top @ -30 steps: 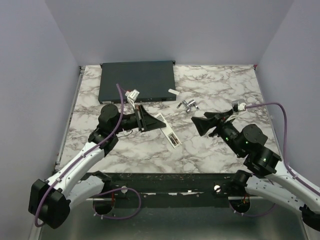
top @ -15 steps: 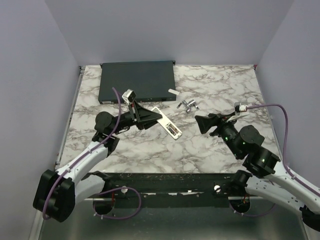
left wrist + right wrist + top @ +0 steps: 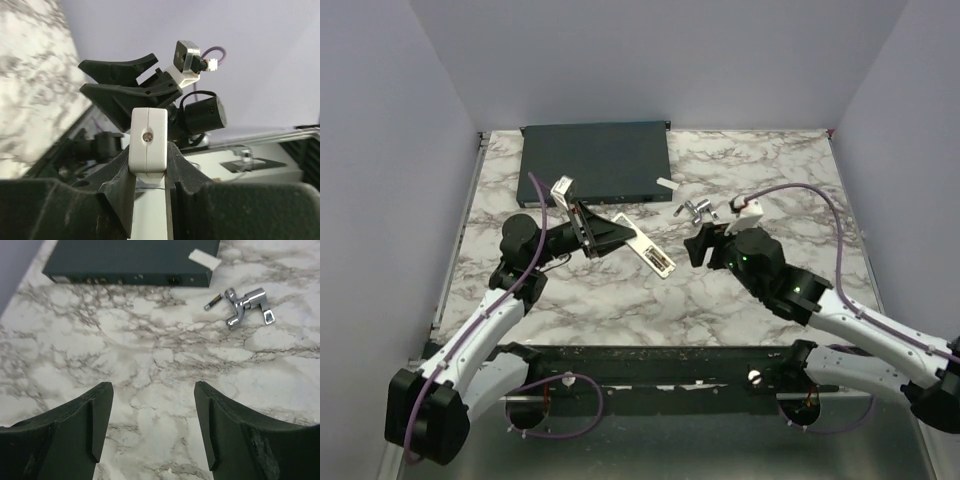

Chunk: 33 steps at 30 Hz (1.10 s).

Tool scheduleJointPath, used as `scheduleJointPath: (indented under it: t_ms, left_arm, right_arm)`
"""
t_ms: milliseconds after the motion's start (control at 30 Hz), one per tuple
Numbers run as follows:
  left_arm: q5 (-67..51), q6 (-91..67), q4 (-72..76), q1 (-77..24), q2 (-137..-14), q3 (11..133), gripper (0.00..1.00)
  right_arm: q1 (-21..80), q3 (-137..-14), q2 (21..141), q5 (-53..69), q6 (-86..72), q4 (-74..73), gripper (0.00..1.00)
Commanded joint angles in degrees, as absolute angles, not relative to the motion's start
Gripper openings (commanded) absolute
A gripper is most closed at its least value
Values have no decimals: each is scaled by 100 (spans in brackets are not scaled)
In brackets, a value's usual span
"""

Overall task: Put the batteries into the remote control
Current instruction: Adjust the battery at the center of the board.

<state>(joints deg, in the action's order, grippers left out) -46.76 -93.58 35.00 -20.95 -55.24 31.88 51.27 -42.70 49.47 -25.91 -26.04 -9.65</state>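
Your left gripper (image 3: 617, 232) is clenched on the remote control (image 3: 655, 256), a slim white bar held over the left-middle of the marble table (image 3: 780, 170), with its free end pointing toward the right gripper (image 3: 696, 245). The left wrist view shows it end-on: a white rounded end with a seam down the middle and one small round screw. Your right gripper is released, with its fingers (image 3: 101, 412) spread wide above bare marble. You can count one remote and two batteries, one already in the remote and the other a thin dark cylinder lying just beside one chrome fitting (image 3: 245, 304). There is also one small white cover (image 3: 204, 259) lying on top of one dark-grey box (image 3: 130, 260).
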Motion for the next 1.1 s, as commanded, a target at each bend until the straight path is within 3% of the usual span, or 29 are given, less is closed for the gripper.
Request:
scheduleJointPath:
  t_ms: [0, 133, 333, 700, 1067]
  left_arm:
    - [-4283, -7187, 801, -1845, -4994, 3558, 0]
    - [-4447, -7184, 737, -1356, -4840, 3047, 0]
    - [-4627, -7105, 779, -937, -4590, 2701, 0]
    - [-4519, -6371, 11, -734, -4350, 3045, 0]
    - [-4509, -6200, -220, -737, -4314, 3135, 0]
  right_arm:
    - [5100, -4624, 5928, -2211, -2270, -1018, 72]
    - [4731, -5174, 6944, -2007, -2353, -965, 69]
    - [4413, -5761, 8291, -1918, -2666, -440, 52]
    - [3942, -6892, 10259, -2412, -3281, -531, 41]
    - [3866, -7636, 11434, -3314, -3372, -642, 38]
